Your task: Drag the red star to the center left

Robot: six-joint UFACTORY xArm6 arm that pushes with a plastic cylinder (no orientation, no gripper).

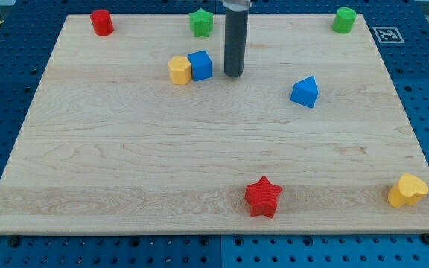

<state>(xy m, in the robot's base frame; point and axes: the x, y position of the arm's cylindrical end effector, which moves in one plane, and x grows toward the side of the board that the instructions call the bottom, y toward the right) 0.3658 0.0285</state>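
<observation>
Wooden board (125, 149): red star (263, 196) flat near bottom edge; my tip (233, 74) well apart.

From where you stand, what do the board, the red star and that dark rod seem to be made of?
The board looks like pale wood with a matte finish: long grain lines and plank seams run across it. The red star looks like moulded plastic or painted wood; its colour is even and grainless, so I cannot say which. The rod ending in my tip looks like dark metal or plastic, smooth with a faint sheen.
</observation>
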